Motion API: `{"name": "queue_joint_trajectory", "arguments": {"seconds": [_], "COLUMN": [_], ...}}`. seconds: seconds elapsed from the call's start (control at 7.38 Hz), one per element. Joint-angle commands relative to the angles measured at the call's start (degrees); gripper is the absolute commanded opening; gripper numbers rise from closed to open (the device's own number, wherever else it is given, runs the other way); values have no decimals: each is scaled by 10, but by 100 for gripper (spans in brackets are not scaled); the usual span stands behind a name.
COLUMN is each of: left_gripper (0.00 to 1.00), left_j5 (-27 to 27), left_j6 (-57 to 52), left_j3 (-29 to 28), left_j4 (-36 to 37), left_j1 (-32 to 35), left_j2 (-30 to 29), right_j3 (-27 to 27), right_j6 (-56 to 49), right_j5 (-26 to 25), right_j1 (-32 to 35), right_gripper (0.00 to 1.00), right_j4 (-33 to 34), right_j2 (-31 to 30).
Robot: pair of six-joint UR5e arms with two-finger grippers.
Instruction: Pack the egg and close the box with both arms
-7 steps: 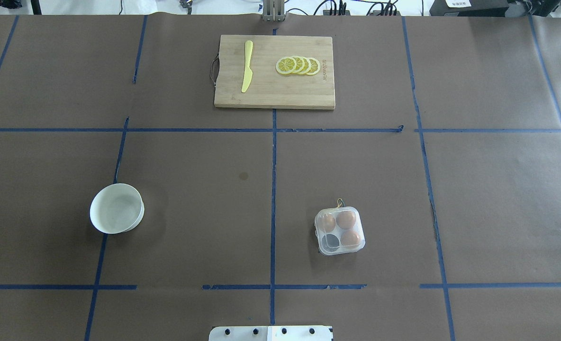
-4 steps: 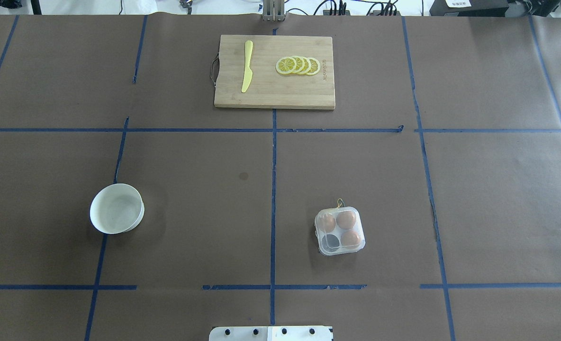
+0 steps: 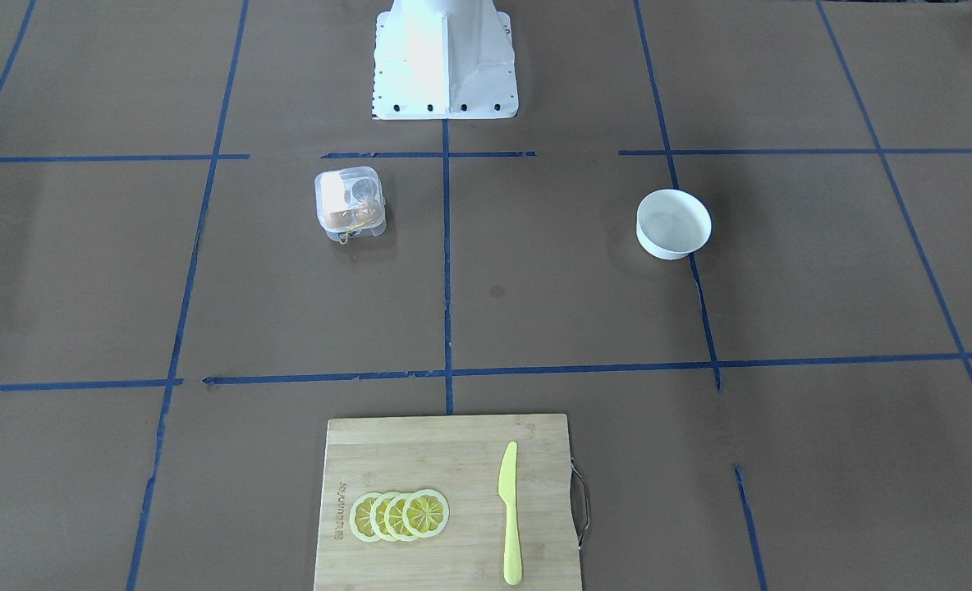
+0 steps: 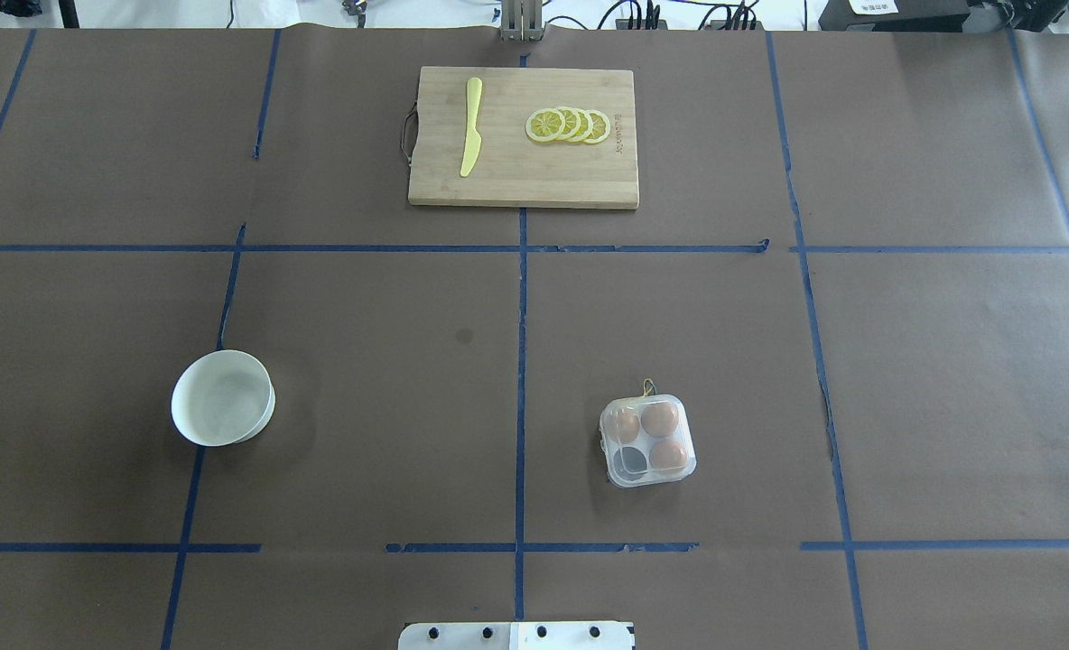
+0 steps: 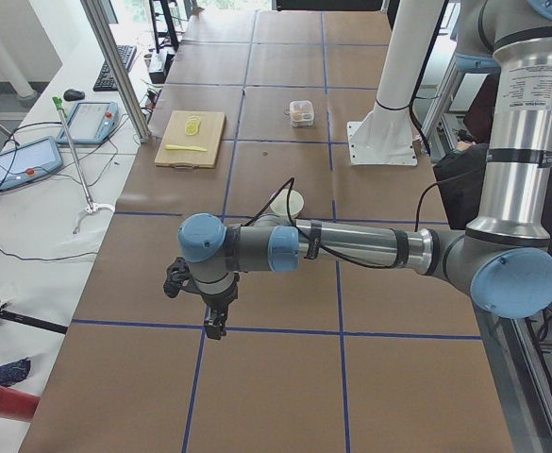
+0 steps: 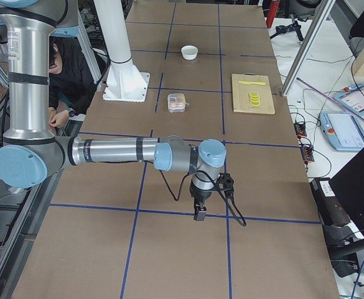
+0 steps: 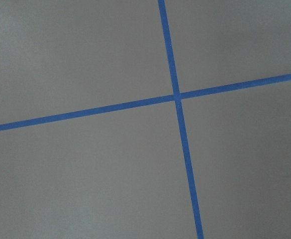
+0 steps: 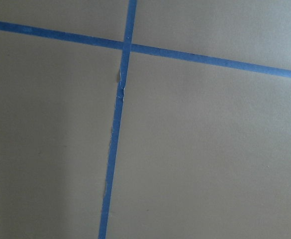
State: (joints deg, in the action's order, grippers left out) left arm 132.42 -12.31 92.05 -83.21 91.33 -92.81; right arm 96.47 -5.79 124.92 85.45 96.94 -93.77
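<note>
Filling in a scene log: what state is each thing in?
box, lid down, one cup empty
eggs, three seated in cups
bowl, upright, empty
knife, flat on cutting board
lemon slices, overlapping row
left pincer, open or shut: cannot tell
right pincer, open or shut: cannot tell

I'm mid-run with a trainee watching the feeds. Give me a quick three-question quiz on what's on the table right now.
1. How many eggs sit in the clear box?
2. True or false: the white bowl is empty.
3. What lies on the cutting board beside the lemon slices?
A) a yellow knife
B) a metal spoon
C) a fourth egg

Key: 1. Three. 2. True. 3. A.
</note>
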Motion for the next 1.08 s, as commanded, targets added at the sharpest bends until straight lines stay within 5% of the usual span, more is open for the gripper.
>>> {"name": "queue_joint_trajectory", "arguments": {"seconds": [0.0, 0.95], "left_gripper": [100, 100], "left_j5": [0, 12], "left_j6": [0, -1], "left_j3": [1, 1], "left_j4": [0, -2], "left_j1": [0, 0], "left_j2": [1, 0], "right_j3": [-11, -8], "right_j6": [1, 3], "right_j5": [-3, 2], "right_j1": [-2, -2], "right_gripper": [100, 100], "right_j4": [-1, -3], "right_j2": [1, -3]}}
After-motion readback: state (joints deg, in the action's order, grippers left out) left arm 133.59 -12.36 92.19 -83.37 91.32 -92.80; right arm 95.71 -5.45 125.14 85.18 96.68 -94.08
